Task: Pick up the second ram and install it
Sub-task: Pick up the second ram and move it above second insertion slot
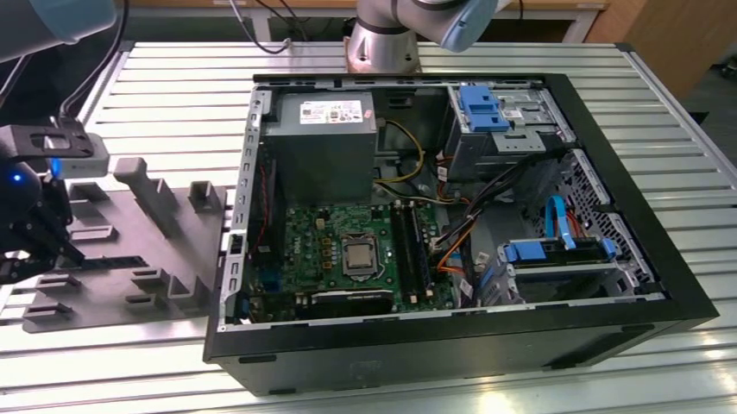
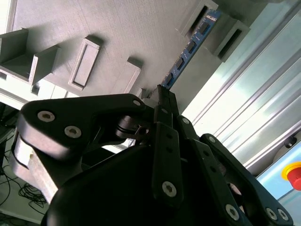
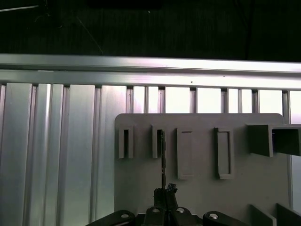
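The second ram [image 2: 188,49] is a thin dark board with a row of small chips. It is held on edge, clear of the slotted grey blocks of a grey fixture plate [image 1: 173,250] at the exterior view's left. In the first wrist view the ram [image 3: 162,157] appears edge-on, its far end out of the block slots. My gripper [image 2: 162,94] has its black fingers closed together on the ram's near end. In the exterior view the gripper [image 1: 52,250] hangs over the plate's left side, beside the ram [image 1: 116,259].
An open computer case [image 1: 461,345] lies right of the fixture plate, with a motherboard [image 1: 345,250], black slot rails [image 1: 409,246], a power supply [image 1: 323,138], cables and blue drive caddies [image 1: 553,252]. Everything rests on a slatted aluminium table [image 1: 173,95]. A red button [image 2: 294,174] sits off the table.
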{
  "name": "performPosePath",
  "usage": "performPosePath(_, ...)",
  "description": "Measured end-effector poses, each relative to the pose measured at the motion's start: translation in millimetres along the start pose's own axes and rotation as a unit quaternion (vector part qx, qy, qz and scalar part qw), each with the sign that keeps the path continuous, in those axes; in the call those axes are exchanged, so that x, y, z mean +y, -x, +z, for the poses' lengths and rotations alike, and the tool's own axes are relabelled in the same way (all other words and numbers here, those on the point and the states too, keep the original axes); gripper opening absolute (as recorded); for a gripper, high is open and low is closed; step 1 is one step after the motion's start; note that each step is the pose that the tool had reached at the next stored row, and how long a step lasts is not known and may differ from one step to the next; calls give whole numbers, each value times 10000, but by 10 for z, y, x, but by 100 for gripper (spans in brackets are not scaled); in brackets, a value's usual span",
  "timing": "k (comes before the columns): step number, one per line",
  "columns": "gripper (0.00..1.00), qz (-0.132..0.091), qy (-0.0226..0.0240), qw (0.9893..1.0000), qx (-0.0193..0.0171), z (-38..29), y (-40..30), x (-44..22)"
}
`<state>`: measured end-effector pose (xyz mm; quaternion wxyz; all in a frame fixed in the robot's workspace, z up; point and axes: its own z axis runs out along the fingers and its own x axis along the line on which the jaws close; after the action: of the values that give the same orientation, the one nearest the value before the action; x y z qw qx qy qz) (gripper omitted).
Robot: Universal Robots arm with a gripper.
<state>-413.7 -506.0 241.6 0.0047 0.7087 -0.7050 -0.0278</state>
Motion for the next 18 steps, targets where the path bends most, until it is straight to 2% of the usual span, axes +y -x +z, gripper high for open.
performPosePath(18,11,-1,0,10000,-4,-74,2,5)
